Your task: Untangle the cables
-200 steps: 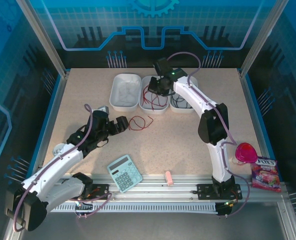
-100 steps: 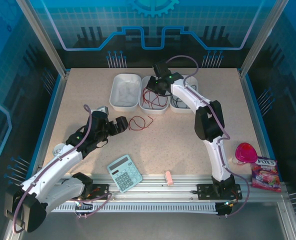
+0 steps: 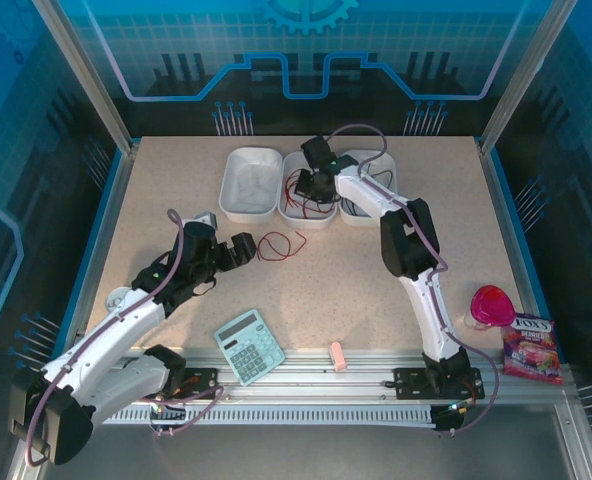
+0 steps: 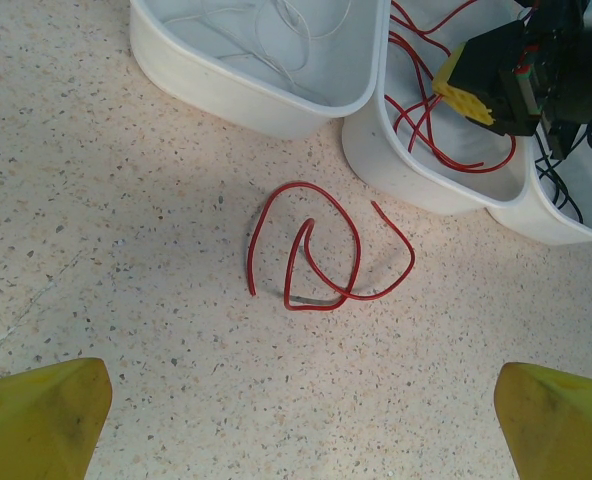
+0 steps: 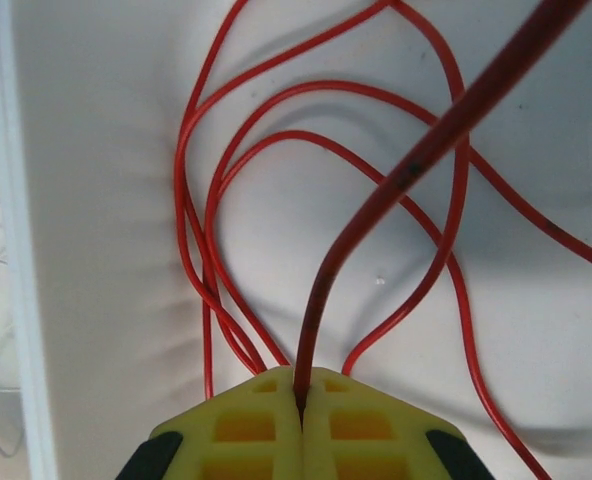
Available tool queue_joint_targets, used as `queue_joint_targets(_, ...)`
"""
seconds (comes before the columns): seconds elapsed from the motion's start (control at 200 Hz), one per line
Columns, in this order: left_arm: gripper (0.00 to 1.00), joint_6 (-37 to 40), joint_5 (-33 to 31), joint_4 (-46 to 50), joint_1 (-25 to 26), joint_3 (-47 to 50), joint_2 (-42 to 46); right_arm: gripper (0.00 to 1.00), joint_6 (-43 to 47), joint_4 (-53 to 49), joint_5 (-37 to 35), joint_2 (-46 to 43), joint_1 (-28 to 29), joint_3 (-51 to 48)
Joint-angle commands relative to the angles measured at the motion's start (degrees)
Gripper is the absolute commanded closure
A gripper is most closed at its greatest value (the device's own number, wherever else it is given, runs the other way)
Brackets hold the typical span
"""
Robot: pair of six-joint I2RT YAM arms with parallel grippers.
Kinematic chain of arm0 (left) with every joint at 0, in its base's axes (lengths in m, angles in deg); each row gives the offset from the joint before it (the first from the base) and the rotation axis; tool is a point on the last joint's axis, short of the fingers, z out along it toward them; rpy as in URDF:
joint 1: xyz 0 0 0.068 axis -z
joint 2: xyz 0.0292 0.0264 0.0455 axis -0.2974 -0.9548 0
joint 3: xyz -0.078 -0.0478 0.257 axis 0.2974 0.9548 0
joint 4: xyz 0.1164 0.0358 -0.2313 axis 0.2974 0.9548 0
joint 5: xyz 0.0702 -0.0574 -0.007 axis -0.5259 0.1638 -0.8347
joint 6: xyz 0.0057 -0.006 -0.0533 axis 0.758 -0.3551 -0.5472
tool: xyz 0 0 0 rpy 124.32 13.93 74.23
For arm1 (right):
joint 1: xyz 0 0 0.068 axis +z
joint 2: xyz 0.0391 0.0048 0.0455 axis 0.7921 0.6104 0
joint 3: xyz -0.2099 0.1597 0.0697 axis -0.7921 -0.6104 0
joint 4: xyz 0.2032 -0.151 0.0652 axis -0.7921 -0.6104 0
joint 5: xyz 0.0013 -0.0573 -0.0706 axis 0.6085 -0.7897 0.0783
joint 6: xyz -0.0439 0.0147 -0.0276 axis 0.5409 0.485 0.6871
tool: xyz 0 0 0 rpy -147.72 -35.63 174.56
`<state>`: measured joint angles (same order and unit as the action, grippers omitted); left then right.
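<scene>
The right gripper [image 5: 301, 385] sits low in the middle tray [image 4: 396, 165], its yellow fingers [image 5: 366, 425] pressed together on a held red cable [image 5: 401, 185] that rises away from the other red cables [image 3: 306, 205] looped on the tray floor. The left gripper [image 4: 298, 412] hangs over the table [image 4: 126, 250] with its fingers spread wide. Below it, a loose red cable [image 3: 281, 243] lies curled just in front of the trays. White cables [image 4: 286, 30] lie in the left tray [image 4: 266, 100], and black cables [image 3: 361, 205] in the right tray [image 4: 556, 225].
</scene>
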<state>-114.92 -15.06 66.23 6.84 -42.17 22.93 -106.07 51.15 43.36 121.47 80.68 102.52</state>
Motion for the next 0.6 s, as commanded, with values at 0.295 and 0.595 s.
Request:
queue_joint_targets(0.295,0.01,0.8,0.4,0.1,-0.4,0.5,-0.1,0.52,5.5,-5.8,-8.5,-13.7,2.1,-7.9)
queue_joint_targets(0.595,0.01,1.2,0.2,-0.2,-0.5,-0.7,-1.3,0.48,7.4,-5.7,-14.3,-22.0,2.0,-14.1)
